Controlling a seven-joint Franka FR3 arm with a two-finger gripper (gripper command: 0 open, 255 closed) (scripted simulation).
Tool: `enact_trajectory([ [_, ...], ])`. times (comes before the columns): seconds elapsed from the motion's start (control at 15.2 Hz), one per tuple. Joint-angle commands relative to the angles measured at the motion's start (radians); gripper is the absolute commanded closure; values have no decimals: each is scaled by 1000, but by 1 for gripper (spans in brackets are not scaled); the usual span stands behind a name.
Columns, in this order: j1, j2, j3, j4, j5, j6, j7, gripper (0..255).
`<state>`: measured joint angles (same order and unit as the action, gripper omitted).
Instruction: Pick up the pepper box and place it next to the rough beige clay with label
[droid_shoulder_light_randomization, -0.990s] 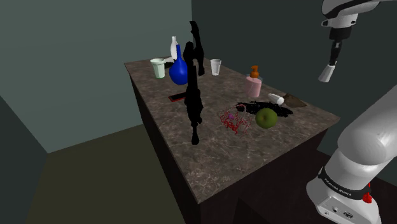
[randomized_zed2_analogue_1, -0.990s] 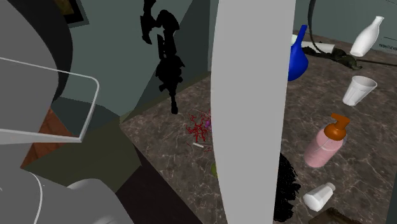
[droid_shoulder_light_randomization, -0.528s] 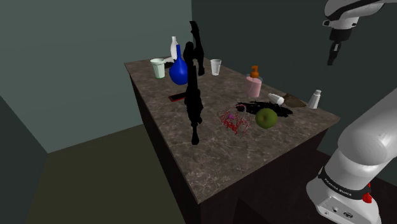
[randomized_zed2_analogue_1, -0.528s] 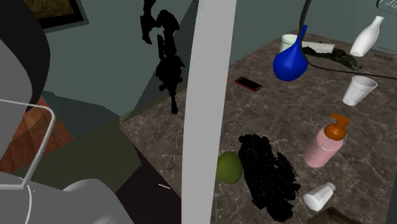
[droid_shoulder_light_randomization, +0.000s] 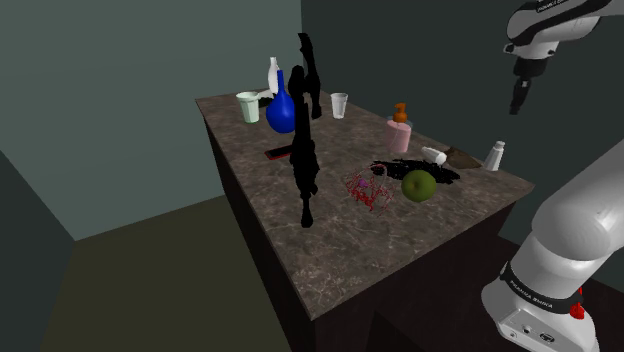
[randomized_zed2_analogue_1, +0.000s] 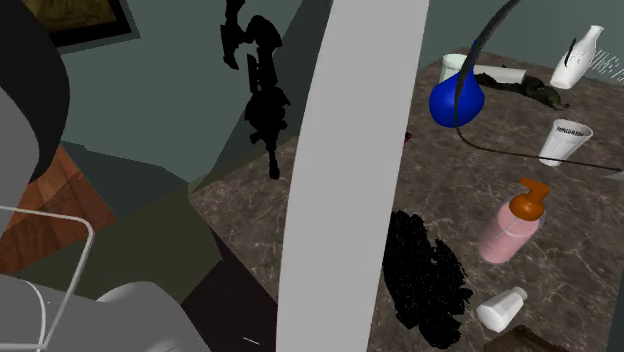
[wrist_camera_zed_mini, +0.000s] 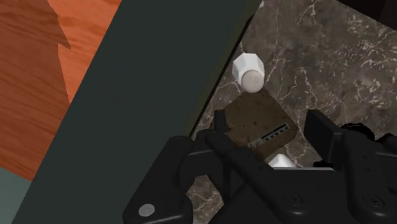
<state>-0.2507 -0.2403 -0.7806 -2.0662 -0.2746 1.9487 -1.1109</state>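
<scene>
Brown clay (wrist_camera_zed_mini: 257, 121) between pepper box (wrist_camera_zed_mini: 248, 71), bottle (droid_shoulder_light_randomization: 433, 154).

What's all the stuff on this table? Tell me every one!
Counter: one, dark marbled brown.
Pepper box: one, white, upright beside the brown block.
Brown block: one, labelled, counter's corner near the arm.
Small bottle: one, white, lying by the block.
Pump bottle: one, pink with orange top, near the small bottle.
Apple: one, green, mid-counter.
Red tangle: one, beside the apple.
Black patch: one, flat, by the apple.
Vase: one, blue, far end.
Green cup: one, pale, beside the vase.
White cup: one, far end.
Tall bottle: one, white, behind the vase.
Black figure: one, by the counter's edge.
Arm: one, white.
Tool: one, black, open, high above the pepper box.
</scene>
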Motion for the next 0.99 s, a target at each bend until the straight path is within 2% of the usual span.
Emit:
enact_trajectory([
  [0.0,-4,1,-20,-41,9,64,-18,0],
  [0.26,3,26,-81,-149,52,197,-79,0],
  [0.46,17,68,-133,-218,110,300,-148,0],
  [0.92,58,144,-187,-251,177,388,-198,0],
])
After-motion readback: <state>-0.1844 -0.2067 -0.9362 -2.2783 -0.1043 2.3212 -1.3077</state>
